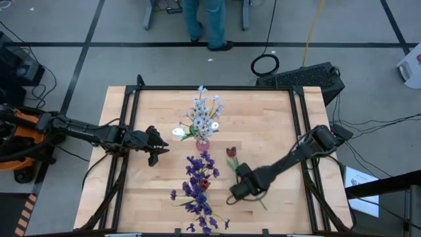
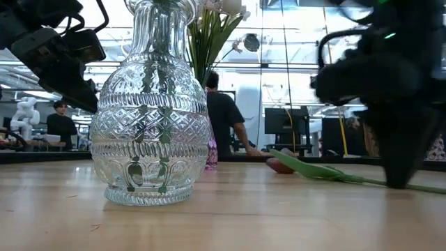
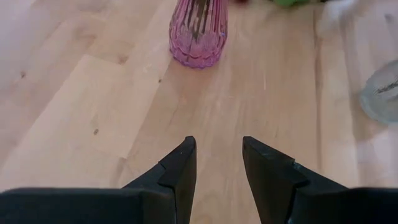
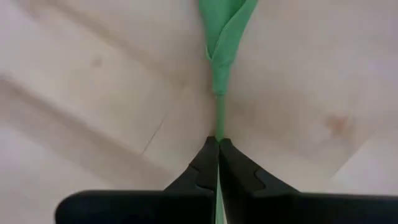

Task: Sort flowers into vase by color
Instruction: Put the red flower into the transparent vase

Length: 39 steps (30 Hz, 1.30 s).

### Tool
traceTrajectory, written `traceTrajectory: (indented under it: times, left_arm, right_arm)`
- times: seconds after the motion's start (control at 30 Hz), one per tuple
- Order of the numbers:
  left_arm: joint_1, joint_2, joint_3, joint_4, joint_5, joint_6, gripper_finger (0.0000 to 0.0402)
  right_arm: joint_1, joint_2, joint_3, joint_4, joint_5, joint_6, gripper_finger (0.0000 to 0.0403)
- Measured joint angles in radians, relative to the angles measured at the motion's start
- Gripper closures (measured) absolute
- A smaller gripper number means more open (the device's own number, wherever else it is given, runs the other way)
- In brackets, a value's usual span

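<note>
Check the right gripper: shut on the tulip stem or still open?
Shut on it. The right gripper has its fingers pinched together around the green stem of the dark red tulip, which lies flat on the table.

1. A dark red tulip [image 1: 231, 152] was laid flat on the table, its green stem [image 4: 219, 118] pinched between closed dark fingers.
2. White and pale lavender flowers [image 1: 204, 115] were stood upright in a pink vase [image 3: 198, 31].
3. Dark purple flowers [image 1: 198, 187] were held in a clear glass vase [image 2: 150, 118], a dark red bud [image 1: 204, 185] seen among them.
</note>
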Motion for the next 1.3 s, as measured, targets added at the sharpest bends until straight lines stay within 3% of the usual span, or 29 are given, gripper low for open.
traceTrajectory:
  times: [0.2,0.3,0.47,0.63,0.8,0.9,1.0,1.3]
  left_arm:
    - [-0.054,0.000,0.000,0.001,0.001,-0.105,0.0265]
    - [-0.098,0.000,0.000,0.001,-0.020,-0.149,0.0265]
    - [-0.172,0.004,0.000,0.003,-0.076,-0.253,0.0265]
    - [-0.226,0.025,0.000,0.037,-0.109,-0.281,0.0265]
    - [-0.261,0.059,0.000,0.082,-0.132,-0.356,0.0265]
    - [-0.286,0.083,0.000,0.104,-0.133,-0.392,0.0265]
    - [-0.311,0.105,0.000,0.114,-0.134,-0.434,0.0265]
    - [-0.374,0.153,0.000,0.191,-0.144,-0.455,0.0265]
  right_arm:
    - [0.114,-0.030,-0.003,0.062,0.040,0.110,0.0403]
    - [0.186,-0.075,-0.003,0.087,0.117,0.142,0.0402]
    - [0.331,-0.121,-0.002,0.117,0.378,0.270,0.0402]
    - [0.448,-0.144,-0.001,0.156,0.721,0.319,0.0402]
    - [0.497,-0.145,-0.001,0.211,1.059,0.242,0.0402]
    - [0.485,-0.146,0.000,0.291,1.202,0.135,0.0402]
    - [0.474,-0.146,0.001,0.391,1.241,0.004,0.0402]
    - [0.451,-0.152,0.001,0.743,1.144,-0.449,0.0402]
